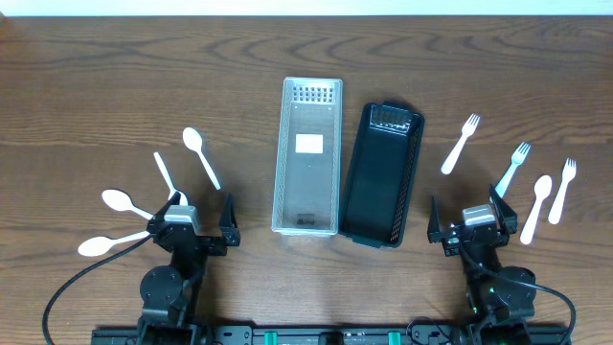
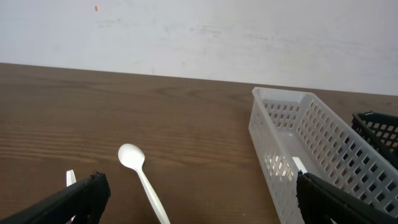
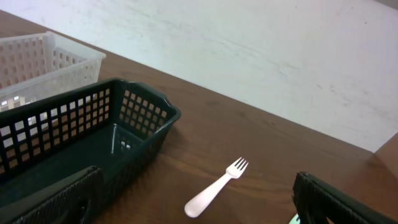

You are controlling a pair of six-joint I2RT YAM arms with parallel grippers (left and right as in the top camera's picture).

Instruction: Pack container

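A clear white basket (image 1: 308,158) and a black basket (image 1: 383,172) stand side by side mid-table, both empty of cutlery. White spoons (image 1: 201,156) (image 1: 124,202) (image 1: 107,243) and a thin white utensil (image 1: 165,172) lie at the left. White forks (image 1: 461,143) (image 1: 512,165) (image 1: 562,189) and a spoon (image 1: 536,206) lie at the right. My left gripper (image 1: 201,213) is open and empty near the front edge, with a spoon (image 2: 142,177) ahead of it (image 2: 199,205). My right gripper (image 1: 466,213) is open and empty, with a fork (image 3: 216,188) ahead of it (image 3: 196,205).
In the left wrist view the white basket (image 2: 311,143) stands at the right, with the black basket (image 2: 379,127) behind it. In the right wrist view the black basket (image 3: 93,124) stands at the left, with the white basket (image 3: 50,62) beyond. A white wall backs the table.
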